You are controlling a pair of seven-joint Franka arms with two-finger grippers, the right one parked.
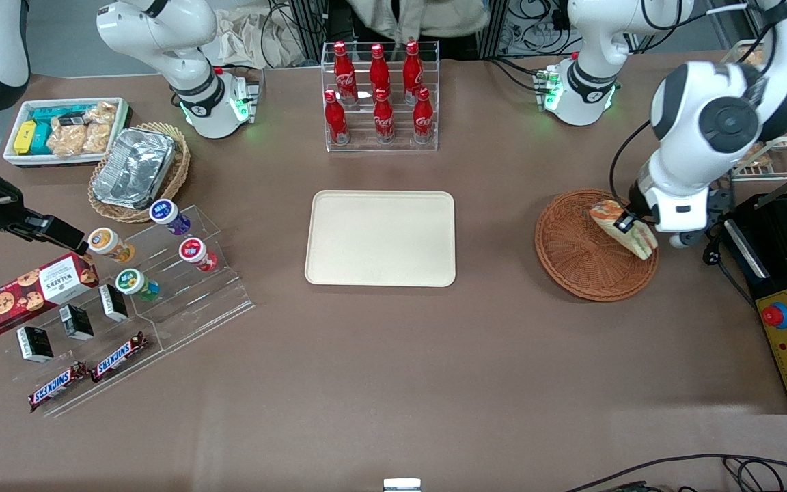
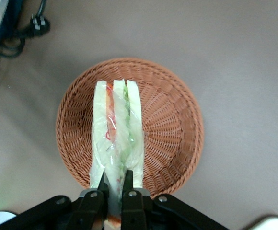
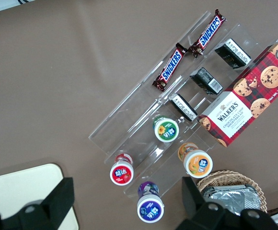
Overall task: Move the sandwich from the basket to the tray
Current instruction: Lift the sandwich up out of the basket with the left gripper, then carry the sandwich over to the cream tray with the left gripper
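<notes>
My gripper [image 2: 114, 184] pinches the clear-wrapped triangular sandwich [image 2: 116, 134] above the round woven wicker basket [image 2: 172, 120].

The gripper [image 2: 115, 191], matt black plastic, hangs over the rough woven wicker basket [image 1: 574, 256], pinching the sandwich [image 2: 117, 139] in glossy, crinkled, probably plastic wrap.

Surface: brown table [image 1: 393, 355].
Below the gripper [image 2: 115, 189]: the basket [image 1: 574, 256], on the table.
Toward the parked arm from the jaws: cream tray [image 1: 380, 237], then a clear stepped rack [image 1: 161, 301].
Farther from the front camera than the jaws: cola bottle rack [image 1: 380, 96].
</notes>
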